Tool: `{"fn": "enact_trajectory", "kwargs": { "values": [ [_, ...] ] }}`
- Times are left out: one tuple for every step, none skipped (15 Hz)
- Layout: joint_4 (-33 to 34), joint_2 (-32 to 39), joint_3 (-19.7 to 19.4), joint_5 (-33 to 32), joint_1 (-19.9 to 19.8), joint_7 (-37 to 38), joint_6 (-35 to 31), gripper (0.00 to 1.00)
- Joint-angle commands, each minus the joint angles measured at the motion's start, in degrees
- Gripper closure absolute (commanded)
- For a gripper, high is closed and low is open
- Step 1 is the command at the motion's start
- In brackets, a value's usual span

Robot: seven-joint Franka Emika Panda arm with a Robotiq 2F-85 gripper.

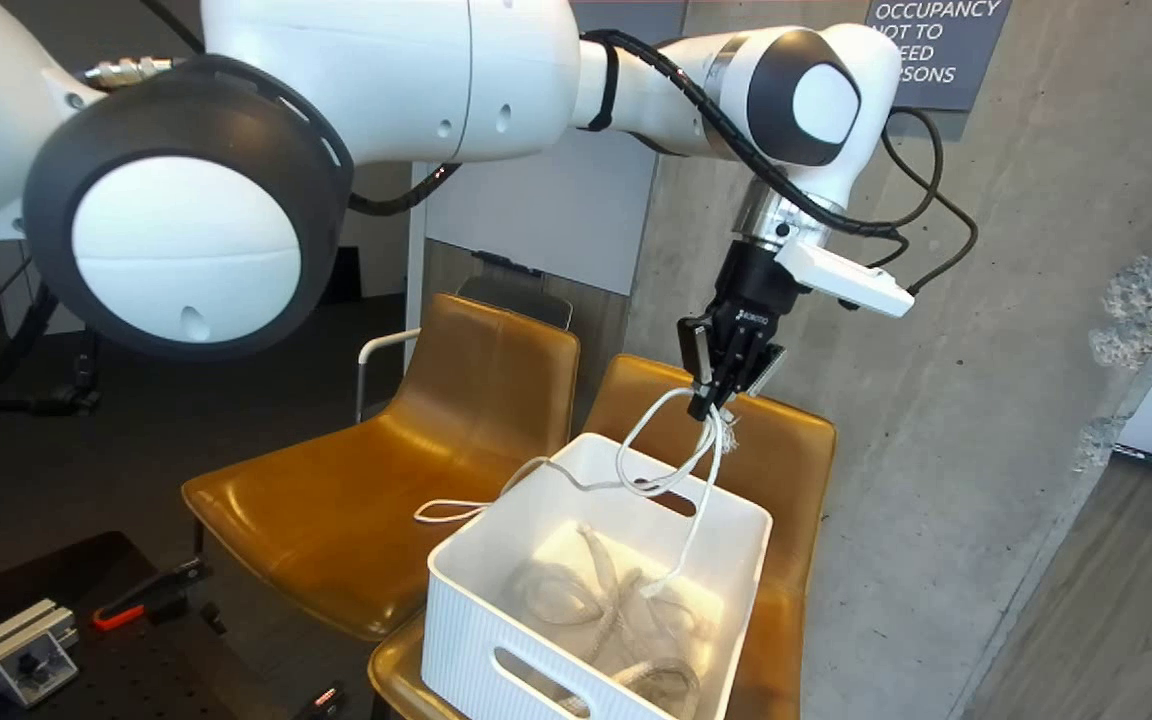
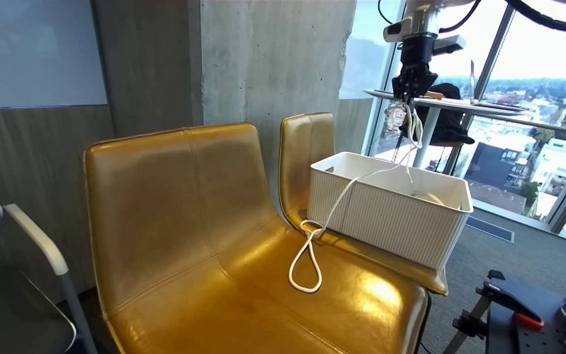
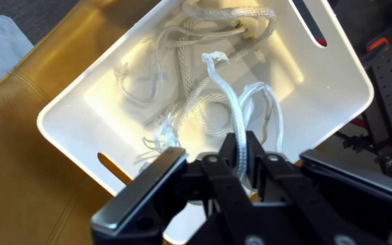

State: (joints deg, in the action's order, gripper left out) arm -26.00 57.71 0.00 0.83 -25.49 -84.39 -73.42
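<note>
My gripper [image 1: 704, 404] is shut on a white braided rope [image 1: 704, 505] and holds it above a white ribbed box [image 1: 466, 640]. In an exterior view the gripper [image 2: 408, 97] points down, with the rope [image 2: 418, 132] hanging in loops below it. One strand drops into the box [image 2: 376, 216]. Another passes over the box's side and ends in a loop on a tan chair seat. In the wrist view the rope [image 3: 231, 98] comes up between the fingertips [image 3: 237, 146]. Several other pale cords [image 3: 202, 81] lie coiled on the box floor.
The box stands on a tan leather chair [image 1: 786, 450]. Another tan chair [image 2: 165, 196] is beside it. A concrete wall [image 1: 936, 450] is behind. A dark table with clamps [image 2: 514, 305] stands nearby. A round table [image 2: 489, 104] is by the windows.
</note>
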Motion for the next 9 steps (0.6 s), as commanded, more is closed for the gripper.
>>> {"fn": "enact_trajectory", "kwargs": {
  "values": [
    [1.5,2.3,-0.5,-0.6,0.4,-3.2,-5.8,0.65],
    [1.5,2.8,-0.7,-1.0,0.8,-3.7,-7.4,0.64],
    [1.4,3.3,-1.0,-1.4,1.2,-4.0,-9.0,0.59],
    [1.3,3.7,-1.1,-1.6,1.4,-4.4,-10.3,0.51],
    [1.2,4.1,-1.2,-1.9,1.8,-4.8,-11.5,0.45],
    [1.2,4.4,-1.2,-2.1,2.0,-5.0,-12.5,0.38],
    [1.0,4.7,-1.1,-2.2,2.4,-5.2,-13.3,0.30],
    [1.0,5.0,-0.9,-2.1,2.8,-5.6,-14.1,0.23],
    [1.0,5.3,-0.5,-1.9,3.3,-6.4,-14.7,0.15]
  ]
}}
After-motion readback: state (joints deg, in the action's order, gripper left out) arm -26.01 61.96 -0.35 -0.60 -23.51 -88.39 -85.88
